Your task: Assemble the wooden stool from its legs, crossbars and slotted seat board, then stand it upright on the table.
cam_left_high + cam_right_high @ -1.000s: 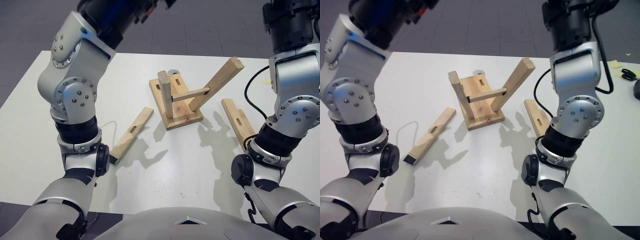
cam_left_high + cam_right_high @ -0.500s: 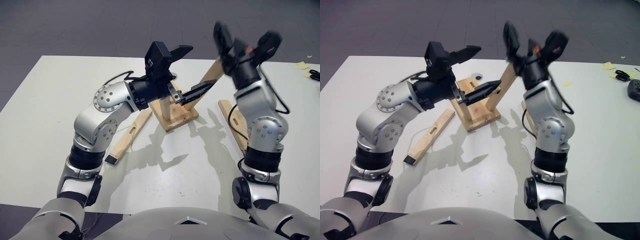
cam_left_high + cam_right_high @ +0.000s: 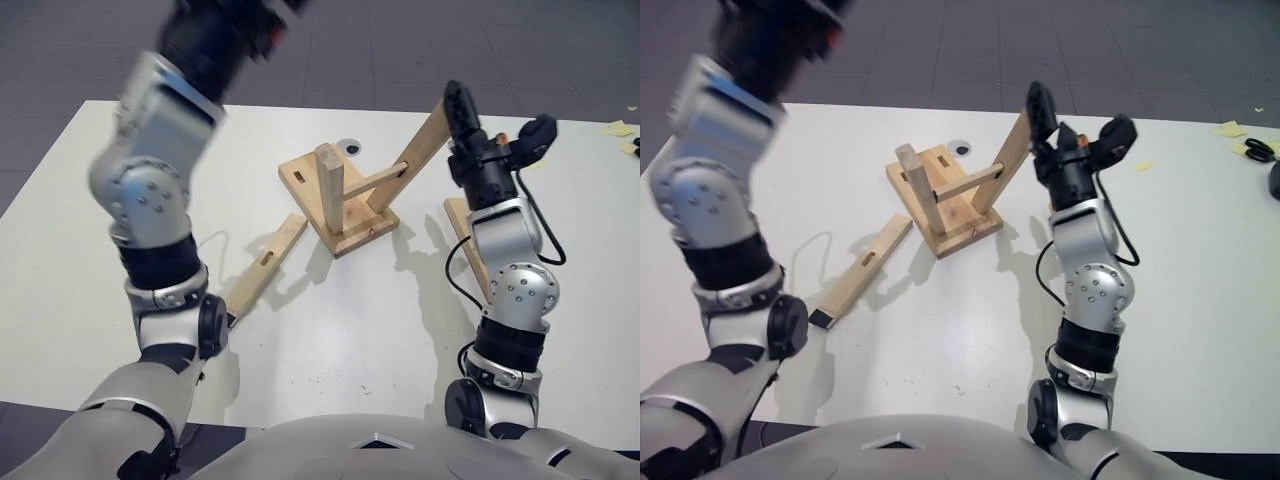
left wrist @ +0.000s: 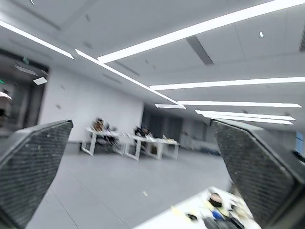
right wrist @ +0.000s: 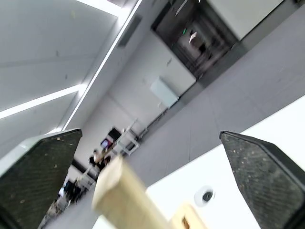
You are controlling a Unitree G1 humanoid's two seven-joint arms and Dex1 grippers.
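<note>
The slotted seat board [image 3: 345, 222] lies flat on the table. One leg [image 3: 330, 187] stands upright in it, and a crossbar [image 3: 377, 182] links that leg to a second leg [image 3: 418, 153] that leans toward the right. My right gripper [image 3: 498, 110] is open at the top of the leaning leg [image 5: 119, 191], whose end sits between the fingers, nearer one finger [image 3: 455, 105]. A loose leg [image 3: 265, 265] lies left of the board. Another leg [image 3: 462, 235] lies to the right, partly behind my right arm. My left gripper [image 4: 143, 123] is raised high, open and empty, facing the room.
A small round fitting [image 3: 347, 147] sits in the tabletop behind the board. Yellow notes [image 3: 620, 128] and scissors [image 3: 1255, 148] lie at the far right. The white table [image 3: 330, 330] has bare room in front of the board.
My left arm has swung up and away from the stool, its gripper leaving the head views. My right gripper has come down beside the top of the leaning leg.
</note>
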